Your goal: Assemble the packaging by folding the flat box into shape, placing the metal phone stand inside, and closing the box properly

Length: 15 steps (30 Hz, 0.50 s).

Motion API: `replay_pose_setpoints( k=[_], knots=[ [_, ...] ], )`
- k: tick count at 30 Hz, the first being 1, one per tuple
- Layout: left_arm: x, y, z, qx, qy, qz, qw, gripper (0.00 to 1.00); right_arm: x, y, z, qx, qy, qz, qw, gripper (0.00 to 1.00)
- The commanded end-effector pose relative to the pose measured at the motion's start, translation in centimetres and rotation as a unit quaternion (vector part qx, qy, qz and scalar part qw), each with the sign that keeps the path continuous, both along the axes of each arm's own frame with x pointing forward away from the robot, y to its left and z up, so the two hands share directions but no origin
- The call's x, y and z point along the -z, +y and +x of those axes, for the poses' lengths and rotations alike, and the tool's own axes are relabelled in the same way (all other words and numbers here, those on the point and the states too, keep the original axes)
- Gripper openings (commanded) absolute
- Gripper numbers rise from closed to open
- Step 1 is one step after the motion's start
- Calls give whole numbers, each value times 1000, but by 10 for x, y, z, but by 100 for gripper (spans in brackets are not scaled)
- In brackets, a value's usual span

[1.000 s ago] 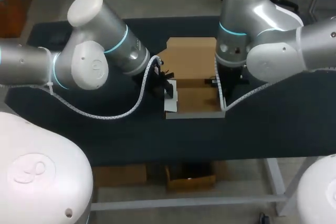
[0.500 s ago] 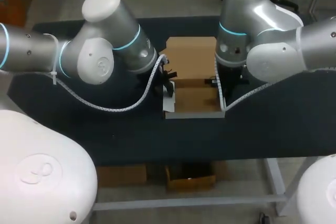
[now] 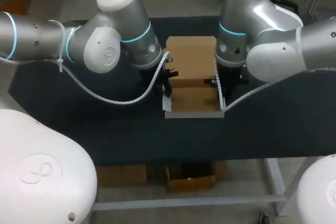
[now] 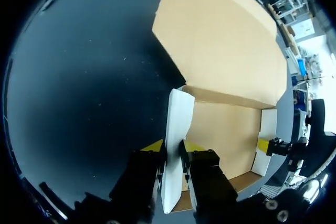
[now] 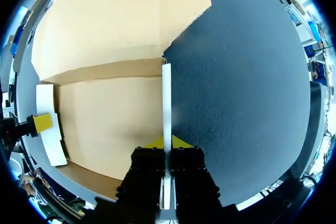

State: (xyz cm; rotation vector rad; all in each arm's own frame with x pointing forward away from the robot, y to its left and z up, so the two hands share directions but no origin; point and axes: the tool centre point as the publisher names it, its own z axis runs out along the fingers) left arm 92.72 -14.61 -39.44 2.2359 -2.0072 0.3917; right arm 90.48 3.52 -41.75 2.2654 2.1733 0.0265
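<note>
Now, box (image 3: pixel 192 100) half-formed.
My left pincer (image 4: pixel 172 149) is closing on left flap (image 4: pixel 178 114), right pincer (image 5: pixel 166 142) clamps right flap (image 5: pixel 166 93); light, bendy card, grip low.

Matt brown cardboard box (image 3: pixel 191 59) (smooth white-faced flaps (image 4: pixel 178 124)) on dark, finely grained table (image 3: pixel 273 129).

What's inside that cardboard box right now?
The box shows only bare brown floor, nothing lying on it. The left gripper is closing on its leaning side flap and the right gripper pinches the other upright; the strip under them is hidden.

box (image 3: pixel 191 56) | sides partly hidden | left arm (image 3: pixel 105 51), right arm (image 3: pixel 262 40)
</note>
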Motion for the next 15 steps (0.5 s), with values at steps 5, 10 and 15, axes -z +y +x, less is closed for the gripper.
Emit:
replay_pose_setpoints(
  k=[5, 10, 15],
  knots=[
    [1, 1, 4, -11, 20, 96, 995, 16, 0, 0, 0, 0, 1, -1, 1000, 0],
    [3, 3, 2, -7, 34, 115, 993, 18, 0, 0, 0, 0, 1, -1, 1000, 0],
    [6, 5, 2, -7, 38, 124, 992, 20, 0, 0, 0, 0, 1, -1, 1000, 0]
  ],
)
